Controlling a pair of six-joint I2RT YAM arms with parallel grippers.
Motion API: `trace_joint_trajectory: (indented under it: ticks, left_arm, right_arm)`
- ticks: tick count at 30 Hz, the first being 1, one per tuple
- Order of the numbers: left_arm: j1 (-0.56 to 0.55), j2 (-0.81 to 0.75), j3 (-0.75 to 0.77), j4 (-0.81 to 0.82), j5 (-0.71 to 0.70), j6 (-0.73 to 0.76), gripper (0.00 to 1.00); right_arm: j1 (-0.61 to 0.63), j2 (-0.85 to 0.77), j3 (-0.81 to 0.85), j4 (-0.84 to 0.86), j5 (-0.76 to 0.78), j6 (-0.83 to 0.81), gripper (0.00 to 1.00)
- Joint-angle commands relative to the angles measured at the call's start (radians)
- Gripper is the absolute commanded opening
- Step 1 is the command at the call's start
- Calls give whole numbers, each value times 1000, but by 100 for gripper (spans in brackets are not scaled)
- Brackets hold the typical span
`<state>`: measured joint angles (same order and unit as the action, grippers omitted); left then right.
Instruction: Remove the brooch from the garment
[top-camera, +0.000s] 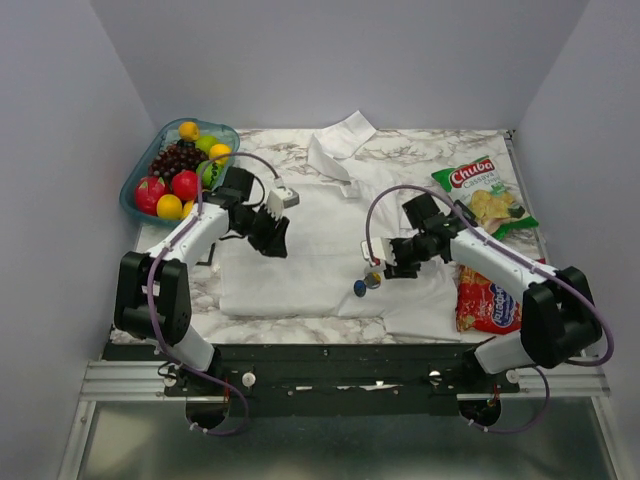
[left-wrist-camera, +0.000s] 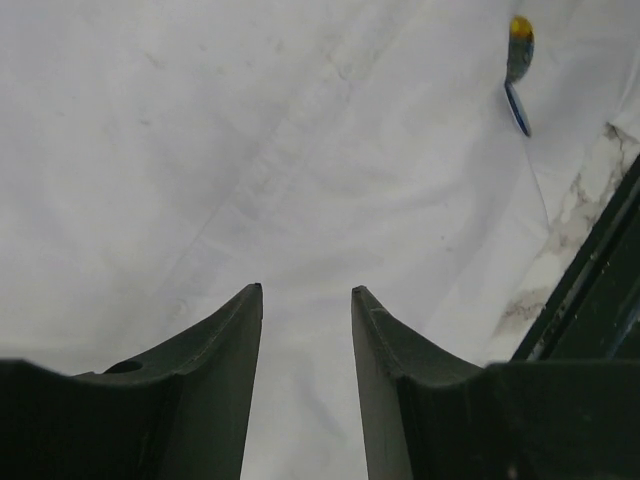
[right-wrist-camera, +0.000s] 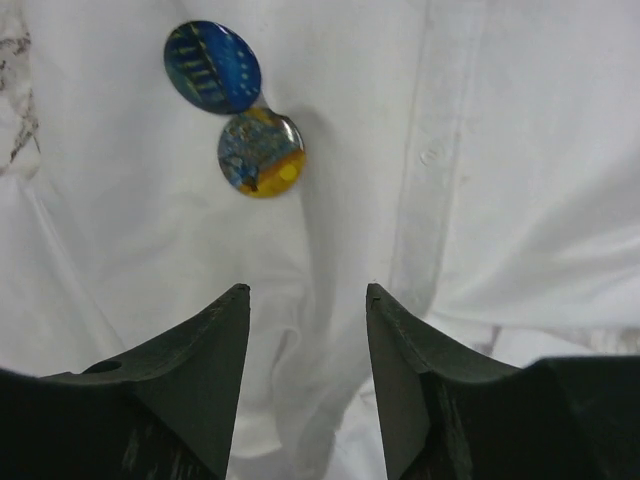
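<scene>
The garment (top-camera: 310, 250) is a white shirt spread flat on the marble table, collar at the right. The brooch (right-wrist-camera: 212, 67), a small round dark-blue pin, sits on the cloth near the shirt's front edge (top-camera: 360, 289), touching a second round pin (right-wrist-camera: 261, 152) patterned blue and yellow. My right gripper (right-wrist-camera: 307, 288) is open just short of the two pins, over a fold of cloth, with nothing between its fingers; from above it (top-camera: 385, 266) hovers at the pins' right. My left gripper (left-wrist-camera: 307, 290) is open over plain cloth at the shirt's left part (top-camera: 278, 240). Its view shows the brooch (left-wrist-camera: 517, 108) far off at the upper right.
A blue bowl (top-camera: 130, 190) of toy fruit stands at the back left. A green chips bag (top-camera: 485, 195) lies at the back right and a red snack packet (top-camera: 487, 300) at the front right, beside the right arm. The black front rail (left-wrist-camera: 590, 290) borders the table.
</scene>
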<state>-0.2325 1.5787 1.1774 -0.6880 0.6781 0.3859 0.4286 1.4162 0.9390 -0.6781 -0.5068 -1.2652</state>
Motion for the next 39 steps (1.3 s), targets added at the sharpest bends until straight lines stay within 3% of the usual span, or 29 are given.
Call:
trace_joint_trajectory:
  ticks: [1, 6, 11, 16, 20, 25, 26, 29, 39]
  left_arm:
    - [-10, -23, -168, -159, -58, 212, 46]
    - [-4, -31, -303, -127, -178, 272, 45]
    - [-4, 29, -325, -76, -265, 237, 45]
    - [-4, 30, -321, -53, -285, 225, 45]
    - [-4, 33, -323, -44, -275, 193, 45]
    - [-4, 15, -321, -54, -243, 173, 45]
    - [-4, 4, -320, -57, -239, 173, 45]
    - [-4, 0, -312, -70, -212, 185, 46]
    - [-4, 12, -253, -85, -184, 166, 46]
  right_arm:
    - [62, 75, -8, 89, -64, -95, 57]
    - [87, 138, 12, 68, -78, -207, 59]
    - [113, 211, 29, 52, -68, -299, 62]
    - [137, 251, 46, 15, -59, -376, 62]
    - [160, 263, 0, 83, -13, -431, 63]
    - [164, 224, -26, 169, -30, -398, 59]
    - [164, 210, -29, 205, -48, -358, 53]
    - [162, 136, -40, 267, -97, -286, 49]
    - [150, 157, 6, 238, -113, -224, 42]
